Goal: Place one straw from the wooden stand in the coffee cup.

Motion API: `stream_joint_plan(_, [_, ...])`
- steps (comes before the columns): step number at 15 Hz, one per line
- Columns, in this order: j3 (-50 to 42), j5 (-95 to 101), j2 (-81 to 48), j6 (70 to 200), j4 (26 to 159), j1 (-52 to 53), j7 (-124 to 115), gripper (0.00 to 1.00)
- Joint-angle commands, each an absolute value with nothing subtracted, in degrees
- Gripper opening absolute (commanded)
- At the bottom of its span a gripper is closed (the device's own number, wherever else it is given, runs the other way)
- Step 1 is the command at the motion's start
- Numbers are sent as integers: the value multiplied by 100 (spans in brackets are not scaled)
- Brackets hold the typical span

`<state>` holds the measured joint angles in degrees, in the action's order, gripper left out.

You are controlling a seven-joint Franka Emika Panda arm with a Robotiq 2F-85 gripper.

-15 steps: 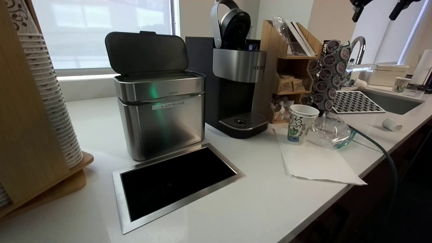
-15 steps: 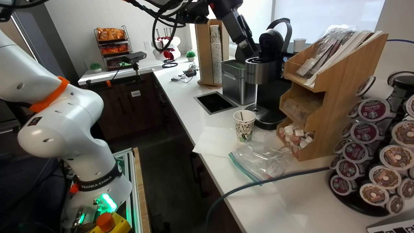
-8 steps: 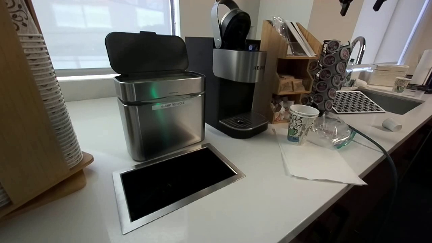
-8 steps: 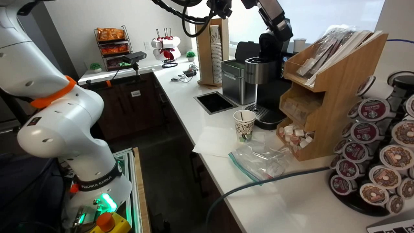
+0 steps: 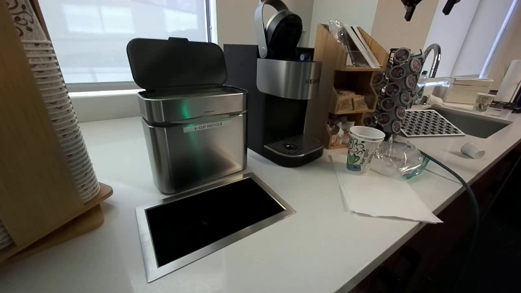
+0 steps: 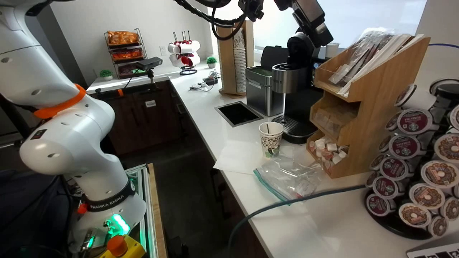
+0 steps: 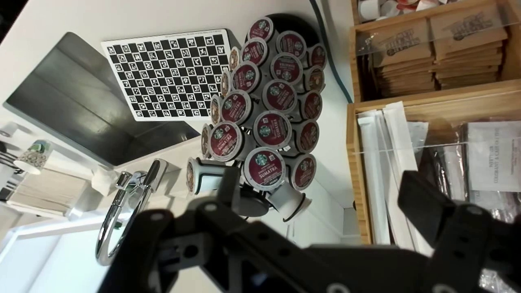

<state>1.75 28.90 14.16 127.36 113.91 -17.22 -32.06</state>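
Observation:
The wooden stand (image 5: 325, 49) shows in both exterior views, beside the coffee machine (image 6: 292, 80). White wrapped straws (image 6: 376, 62) lean in its top compartment, among other packets. In the wrist view the straws (image 7: 392, 162) lie at the right, partly behind the right finger. The coffee cup (image 5: 361, 154), white with a printed pattern, stands upright before the stand. A thin dark stick shows inside the cup (image 6: 271, 143) in an exterior view. My gripper (image 7: 325, 195) is open and empty, its fingers apart. It hangs above the coffee machine and the stand, touching nothing that I can see.
A rack of coffee pods (image 6: 412, 150) stands close beside the wooden stand. A clear plastic bag (image 6: 287, 175) and white paper (image 5: 386, 195) lie by the cup. A steel recycling bin (image 5: 195, 142) has its lid up. A hose (image 6: 279, 204) crosses the counter's edge.
The arm has moved toward the wooden stand, rightward in an exterior view where the whole arm shows, then slowed. The gripper stays open. The cup and stand have not moved.

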Motion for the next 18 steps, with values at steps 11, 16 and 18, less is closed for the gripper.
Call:
stream_joint_plan(11, [-291, 3108, 191, 13692, 10479, -1175, -2043, 100])
stream_joint_plan(16, [-387, 3152, -171, 13869, 10272, -979, -2074, 100])
stream_joint_plan(18, [-423, 3135, -281, 13898, 10208, -906, -2174, 100])
